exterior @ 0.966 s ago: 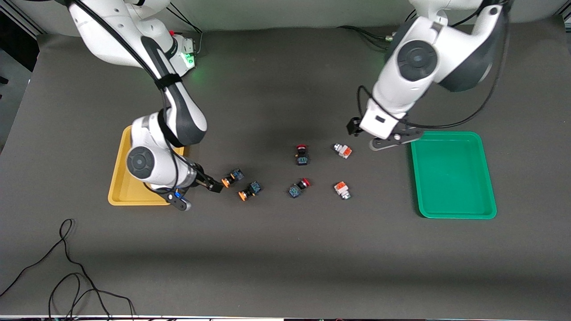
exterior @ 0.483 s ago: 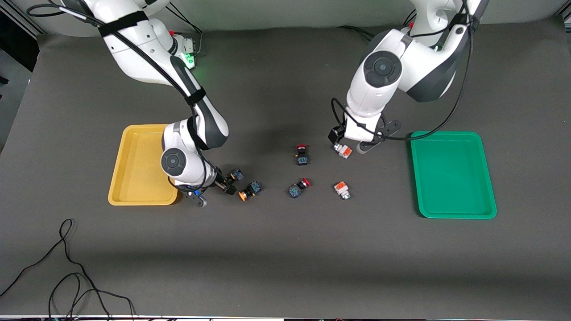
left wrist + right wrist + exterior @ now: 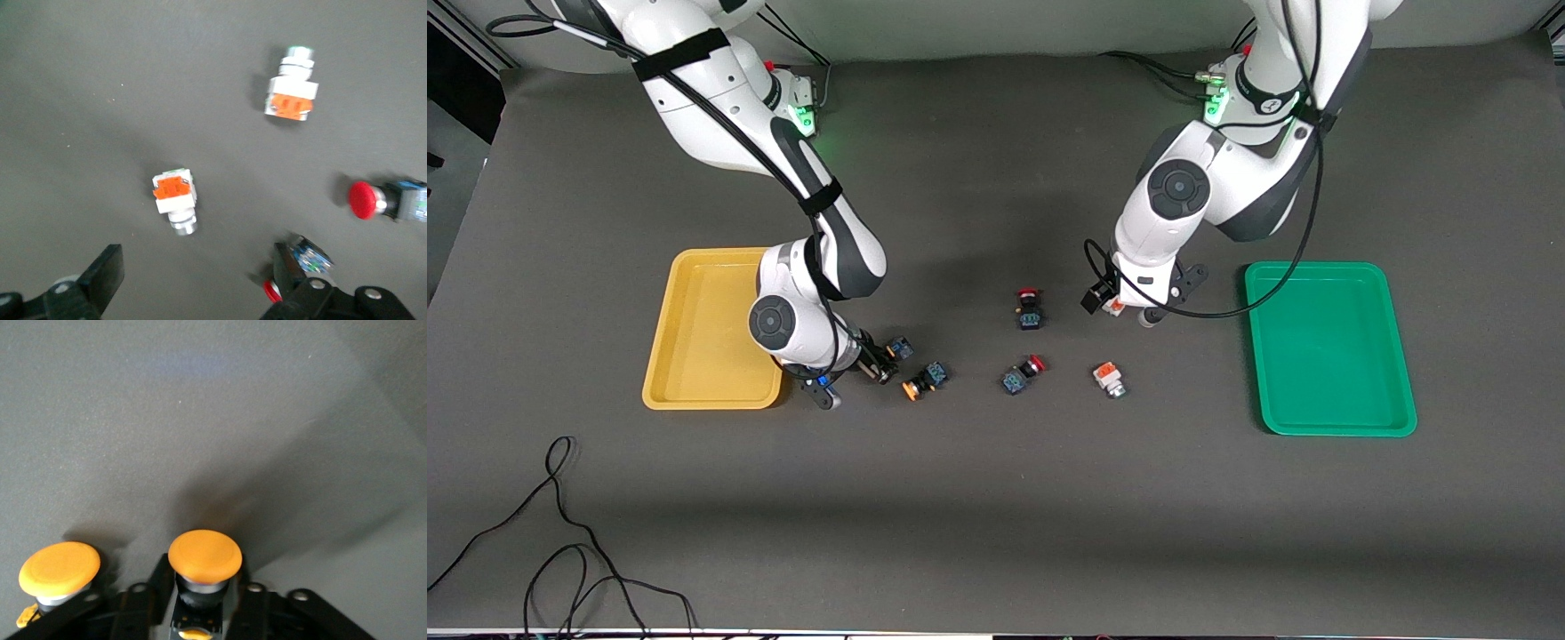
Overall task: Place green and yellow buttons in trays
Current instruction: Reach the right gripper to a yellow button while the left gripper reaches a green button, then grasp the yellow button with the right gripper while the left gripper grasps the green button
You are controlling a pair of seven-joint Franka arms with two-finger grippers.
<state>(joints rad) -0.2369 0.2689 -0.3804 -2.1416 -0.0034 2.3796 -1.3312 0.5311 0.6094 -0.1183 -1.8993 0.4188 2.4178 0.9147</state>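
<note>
Two yellow-capped black buttons lie beside the yellow tray (image 3: 660, 356). My right gripper (image 3: 880, 358) is down at the table, closing on the one farther from the camera (image 3: 899, 347); in the right wrist view its fingers (image 3: 157, 585) stand either side of the body under the cap (image 3: 205, 555). The other yellow-capped button (image 3: 923, 380) lies free beside it (image 3: 60, 568). My left gripper (image 3: 1116, 302) is open, well above a white-and-orange button (image 3: 1113, 306), which lies just ahead of the open jaws (image 3: 175, 197). A second white-and-orange button (image 3: 1109, 379) lies nearer the camera (image 3: 291, 100). The green tray (image 3: 1329, 428) is empty.
Two red-capped black switches lie mid-table: one (image 3: 1029, 308) close beside my left gripper's finger (image 3: 300, 260), the other (image 3: 1023, 373) nearer the camera (image 3: 363, 200). A black cable (image 3: 560, 542) lies loose at the table's near corner toward the right arm's end.
My right gripper moved from the yellow tray's edge to the yellow-capped button and is closing round it. My left gripper moved from the green tray's edge to over the white-and-orange button.
</note>
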